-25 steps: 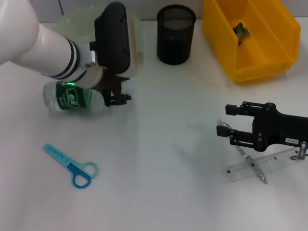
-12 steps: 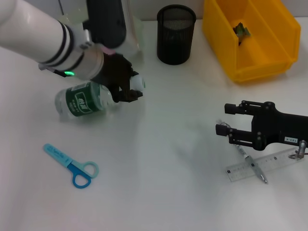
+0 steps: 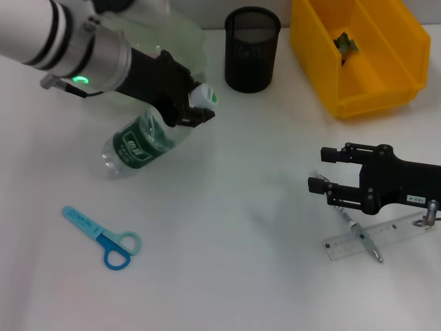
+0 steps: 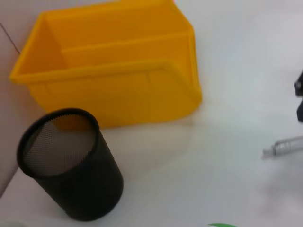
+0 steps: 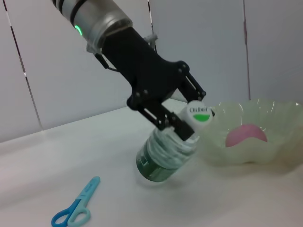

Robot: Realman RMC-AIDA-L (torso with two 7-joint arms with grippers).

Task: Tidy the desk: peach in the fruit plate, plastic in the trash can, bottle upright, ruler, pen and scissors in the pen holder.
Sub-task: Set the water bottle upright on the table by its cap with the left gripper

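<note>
My left gripper (image 3: 190, 112) is shut on the neck of the green-labelled bottle (image 3: 141, 143). The bottle is tilted, its white cap (image 3: 203, 96) raised and its base on the table; the right wrist view shows the same grip (image 5: 177, 125) on the bottle (image 5: 163, 161). A pink peach (image 5: 246, 134) lies in the translucent fruit plate (image 5: 265, 151). The blue scissors (image 3: 105, 238) lie at the front left. My right gripper (image 3: 321, 171) hovers open by the pen (image 3: 360, 232) and the clear ruler (image 3: 377, 236). The black mesh pen holder (image 3: 252, 49) stands at the back.
A yellow bin (image 3: 375, 76) at the back right holds a small crumpled piece of plastic (image 3: 346, 43). The left wrist view shows that bin (image 4: 118, 80), the pen holder (image 4: 71, 170) and the pen's tip (image 4: 284, 146). The fruit plate's rim (image 3: 191, 41) shows behind my left arm.
My left gripper has moved right and lifted the bottle's neck, so the bottle went from lying flat to tilted with its cap up. The right arm has not moved.
</note>
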